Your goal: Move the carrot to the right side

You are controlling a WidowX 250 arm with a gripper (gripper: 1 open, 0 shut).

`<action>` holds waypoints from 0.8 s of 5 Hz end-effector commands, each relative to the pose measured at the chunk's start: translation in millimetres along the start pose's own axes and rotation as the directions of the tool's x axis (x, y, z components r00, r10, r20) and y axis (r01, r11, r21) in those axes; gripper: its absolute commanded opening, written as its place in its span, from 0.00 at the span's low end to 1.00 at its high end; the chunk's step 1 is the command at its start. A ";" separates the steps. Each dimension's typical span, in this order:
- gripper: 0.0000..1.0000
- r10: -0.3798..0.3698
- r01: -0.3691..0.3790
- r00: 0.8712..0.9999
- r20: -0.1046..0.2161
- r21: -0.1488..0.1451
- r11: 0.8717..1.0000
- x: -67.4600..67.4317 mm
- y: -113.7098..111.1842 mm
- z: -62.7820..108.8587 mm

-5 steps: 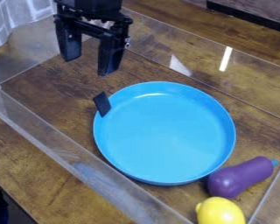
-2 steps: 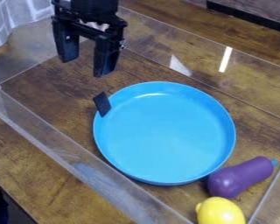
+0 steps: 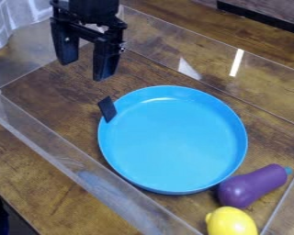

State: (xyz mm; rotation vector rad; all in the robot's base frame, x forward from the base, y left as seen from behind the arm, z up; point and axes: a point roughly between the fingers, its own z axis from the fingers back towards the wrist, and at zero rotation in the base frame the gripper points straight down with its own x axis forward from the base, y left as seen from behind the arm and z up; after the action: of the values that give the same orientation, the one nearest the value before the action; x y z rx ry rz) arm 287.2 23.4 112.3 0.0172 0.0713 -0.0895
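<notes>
Shifted slightly toward the picture's left since the earlier frame, the jaws hang at the upper left with their two black fingers spread wide and nothing visible between them; the blue plate (image 3: 175, 142), the purple eggplant (image 3: 250, 186) and the yellow item (image 3: 231, 222) look unchanged. No carrot can be made out anywhere, so its place relative to the jaws cannot be given; it may lie behind or beneath them, or outside the view. The spread probably serves to let the fingers pass either side of the carrot before a grip, and their raised look suggests an approach rather than a carry. Below and to the right of the jaws, the plate rests on the brown tabletop (image 3: 51, 95), its broad base keeping it steady, while the eggplant and the yellow item lie farther off beyond it, toward the lower right. Between jaws and plate, a small dark piece (image 3: 107, 109) meets the plate's rim, too plain to identify. The arm above the jaws is cut off by the top edge, the yellow item by the bottom one, and how high the fingertips stand is hard to judge.
</notes>
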 end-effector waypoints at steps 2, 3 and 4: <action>1.00 -0.013 0.012 0.999 0.036 0.017 1.000 4.0 8.1 3.7; 1.00 -0.024 0.023 0.999 0.039 0.023 0.999 5.4 9.7 1.6; 1.00 -0.036 0.035 0.998 0.042 0.027 0.999 6.7 11.0 -0.3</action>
State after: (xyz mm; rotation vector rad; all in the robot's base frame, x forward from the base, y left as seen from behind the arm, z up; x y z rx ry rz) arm 293.2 26.3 106.1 0.0341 0.0495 -0.1452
